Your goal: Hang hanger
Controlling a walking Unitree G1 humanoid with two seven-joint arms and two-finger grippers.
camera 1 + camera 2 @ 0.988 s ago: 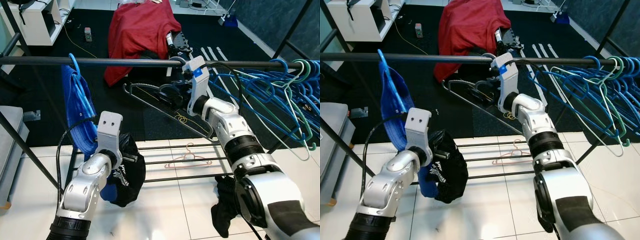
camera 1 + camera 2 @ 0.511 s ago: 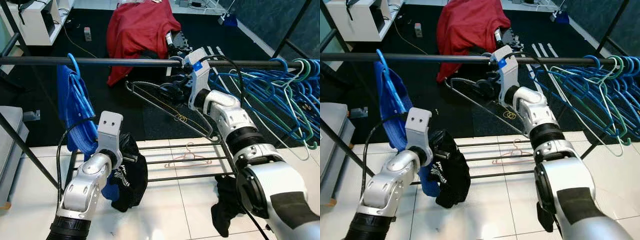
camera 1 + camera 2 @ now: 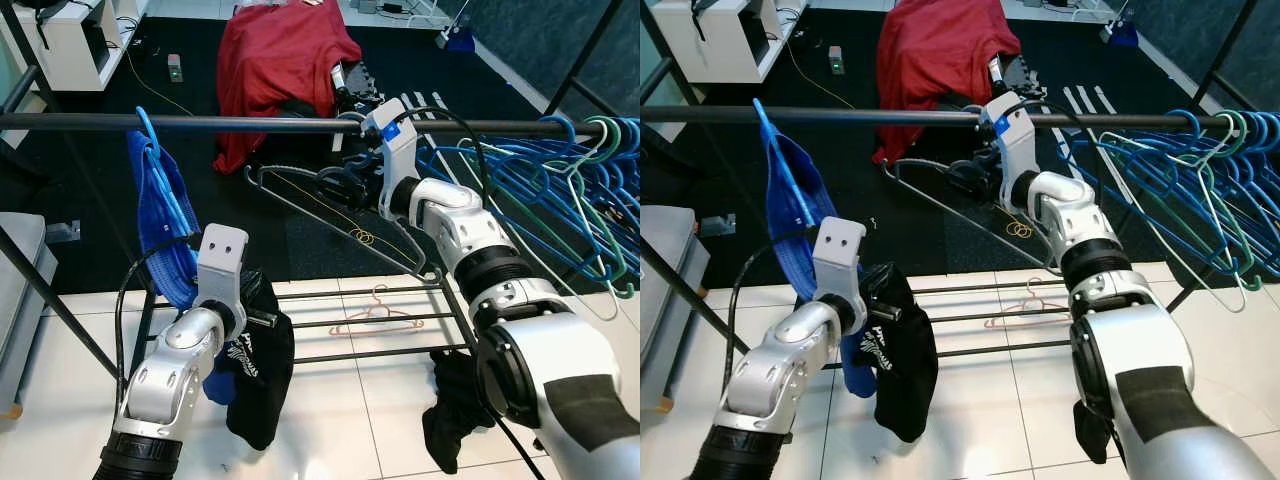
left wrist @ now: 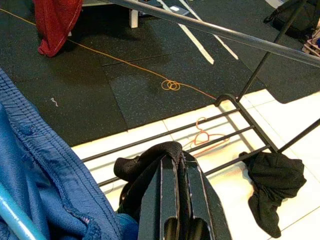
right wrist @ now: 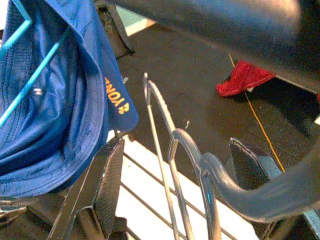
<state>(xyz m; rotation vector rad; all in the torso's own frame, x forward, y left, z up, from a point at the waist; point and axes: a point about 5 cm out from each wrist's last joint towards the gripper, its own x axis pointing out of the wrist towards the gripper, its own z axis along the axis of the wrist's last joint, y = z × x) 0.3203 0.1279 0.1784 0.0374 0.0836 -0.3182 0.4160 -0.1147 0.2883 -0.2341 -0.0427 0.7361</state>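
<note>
Right wrist view: grey hanger (image 5: 172,160) between the spread fingers of the right gripper (image 3: 345,185), arm raised beneath the rail (image 3: 200,123); left gripper (image 4: 175,200) clenches black cloth (image 3: 255,365).

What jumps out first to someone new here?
The right gripper is up at the rail, its open fingers around a grey hanger whose hook sits by the rail. The left gripper holds a black garment low beside blue shorts hung on the rail. Blue hangers crowd the rail's right end.
</note>
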